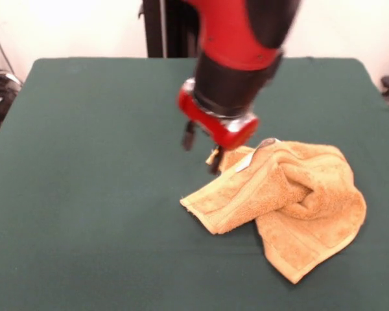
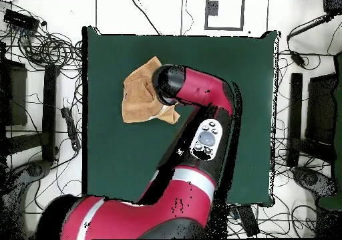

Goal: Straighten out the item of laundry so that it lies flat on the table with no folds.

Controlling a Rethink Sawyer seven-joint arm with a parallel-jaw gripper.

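Step in hand: unfolding. You have the crumpled golden-orange terry towel (image 1: 292, 201) lying bunched on the dark green felt desk (image 1: 84, 194), right of centre in the front view. Your end effector (image 1: 201, 152) hangs at its far corner; it is open and holds nothing. Next, move away from the towel, leaving it lying.

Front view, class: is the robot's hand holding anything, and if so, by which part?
No, it holds nothing. The hand is at the far edge of the crumpled towel, near its white label, but no grip shows.
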